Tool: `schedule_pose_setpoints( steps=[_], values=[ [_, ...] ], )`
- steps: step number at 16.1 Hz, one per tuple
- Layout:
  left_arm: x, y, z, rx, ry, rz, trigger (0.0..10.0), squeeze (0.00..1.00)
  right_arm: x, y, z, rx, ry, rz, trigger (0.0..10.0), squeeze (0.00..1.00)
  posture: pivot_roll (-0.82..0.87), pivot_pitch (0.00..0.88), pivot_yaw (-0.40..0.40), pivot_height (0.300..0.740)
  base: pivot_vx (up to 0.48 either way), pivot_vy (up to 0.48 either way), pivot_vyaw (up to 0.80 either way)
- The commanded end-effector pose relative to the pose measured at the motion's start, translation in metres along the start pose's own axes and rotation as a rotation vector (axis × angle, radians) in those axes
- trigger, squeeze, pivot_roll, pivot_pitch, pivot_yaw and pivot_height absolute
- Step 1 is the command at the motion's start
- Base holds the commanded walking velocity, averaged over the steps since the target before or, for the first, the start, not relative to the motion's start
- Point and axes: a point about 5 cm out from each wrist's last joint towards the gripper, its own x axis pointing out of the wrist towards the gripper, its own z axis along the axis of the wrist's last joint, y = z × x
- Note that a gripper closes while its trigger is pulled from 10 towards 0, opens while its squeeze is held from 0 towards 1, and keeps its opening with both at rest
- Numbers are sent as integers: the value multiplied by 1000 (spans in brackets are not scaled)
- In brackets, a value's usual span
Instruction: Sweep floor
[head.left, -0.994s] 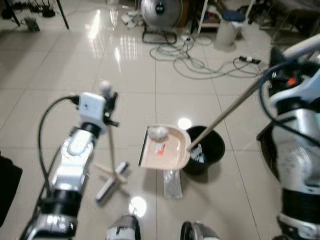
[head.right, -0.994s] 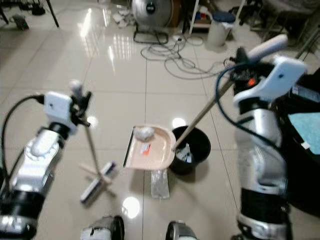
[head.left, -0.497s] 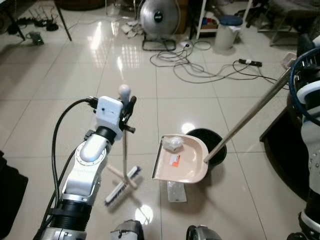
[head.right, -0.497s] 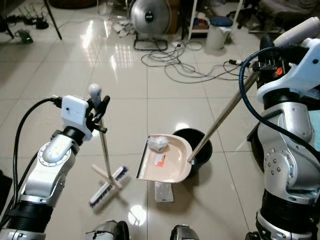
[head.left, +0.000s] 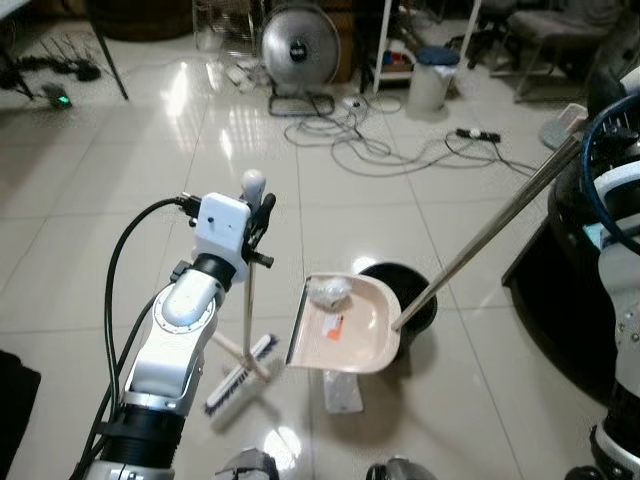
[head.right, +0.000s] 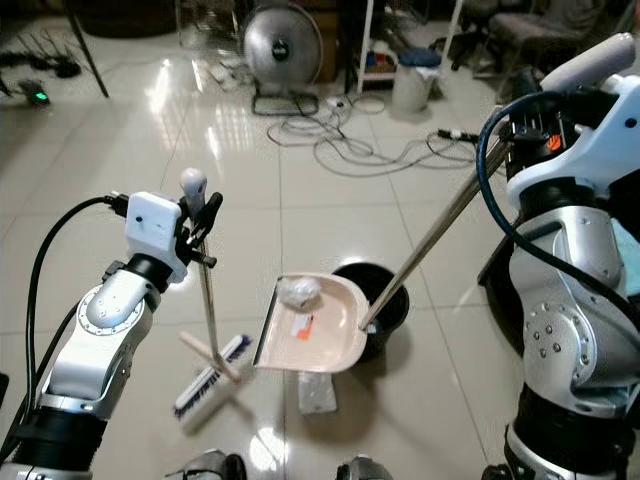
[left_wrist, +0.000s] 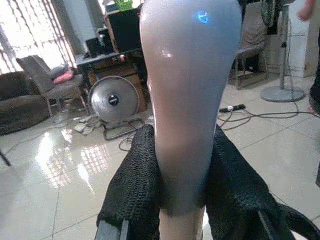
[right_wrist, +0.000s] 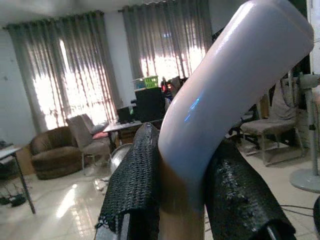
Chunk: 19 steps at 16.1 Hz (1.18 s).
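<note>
My left gripper (head.left: 258, 207) is shut on the top of the broom handle (left_wrist: 187, 115); the broom (head.left: 240, 373) stands upright with its brush head on the tiles. My right gripper (head.right: 520, 125) is shut on the dustpan handle (right_wrist: 220, 95), whose long metal pole (head.left: 490, 240) slopes down to the beige dustpan (head.left: 345, 325). The pan is lifted and holds a crumpled white wad (head.left: 328, 292) and a small orange scrap (head.left: 331, 330). It hangs beside and partly over a black bin (head.left: 408, 300). A clear plastic wrapper (head.left: 342, 390) lies on the floor under the pan.
Cables (head.left: 380, 145) snake across the tiles ahead, with a power strip (head.left: 472, 133). A floor fan (head.left: 295, 40), a white bin with a blue lid (head.left: 432, 78) and chairs stand at the back. Dark furniture (head.left: 545, 290) is at my right.
The camera has tilted, shifting the scene. The dustpan has moved slightly right relative to the bin; both grippers keep their hold.
</note>
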Motion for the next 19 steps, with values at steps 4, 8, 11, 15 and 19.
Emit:
schedule_pose_setpoints(
  steps=[4,8,11,15,19],
  values=[
    [2,-4,13,20,-46,-11,10000,0,-4,1,10,11,-40,-5,10000,0,-68,27,18,740,0,-359,0],
    [3,-4,8,-48,7,-36,10000,0,-5,1,10,14,-39,-11,10000,0,-71,31,19,740,0,25,0],
    [2,-4,9,-17,8,-27,10000,0,-5,-1,11,12,-40,-18,10000,0,-72,37,18,740,0,156,0],
    [3,-4,12,20,-8,-33,10000,0,-5,-3,10,9,-24,-32,10000,0,-70,40,19,740,0,0,0],
    [3,-3,13,11,-10,-31,10000,0,-5,-3,9,28,-20,-40,10000,0,-68,43,18,740,216,0,0]
  ],
)
